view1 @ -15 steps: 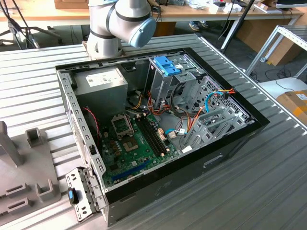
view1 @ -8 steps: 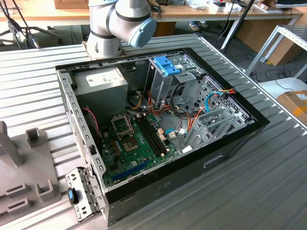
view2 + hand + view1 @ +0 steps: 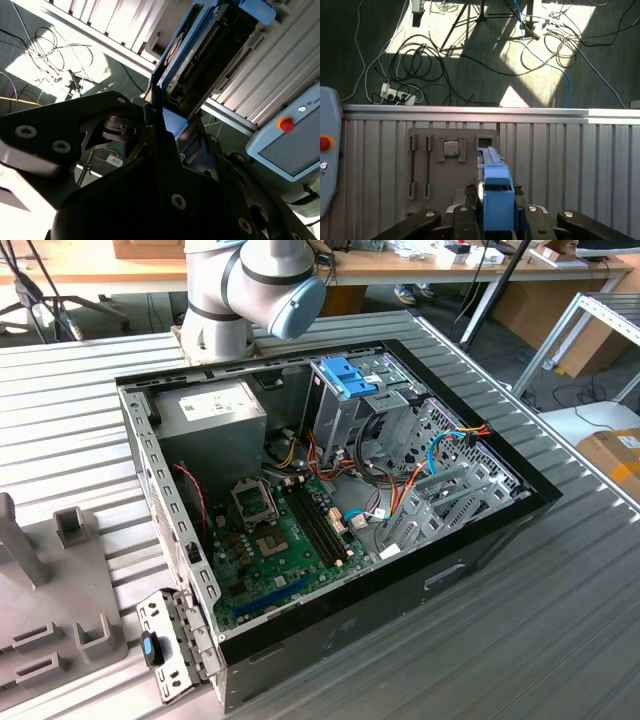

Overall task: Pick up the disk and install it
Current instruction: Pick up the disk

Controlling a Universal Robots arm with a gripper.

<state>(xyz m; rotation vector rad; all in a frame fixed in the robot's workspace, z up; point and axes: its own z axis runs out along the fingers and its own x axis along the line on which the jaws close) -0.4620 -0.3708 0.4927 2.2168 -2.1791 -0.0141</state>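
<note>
You have the disk (image 3: 495, 192) clamped edge-on between the jaws of the gripper (image 3: 496, 226), its light-blue bracket reaching out beyond the fingertips in both wrist views; so the pick-up looks done, and by my reading the install into the open computer case (image 3: 330, 500) is what's left; past the jaws lies the grey fixture plate (image 3: 452, 165) on the ribbed table (image 3: 570, 160); your arm (image 3: 250, 285) stands at the case's far end, wrist held away from the case, over that plate.
</note>
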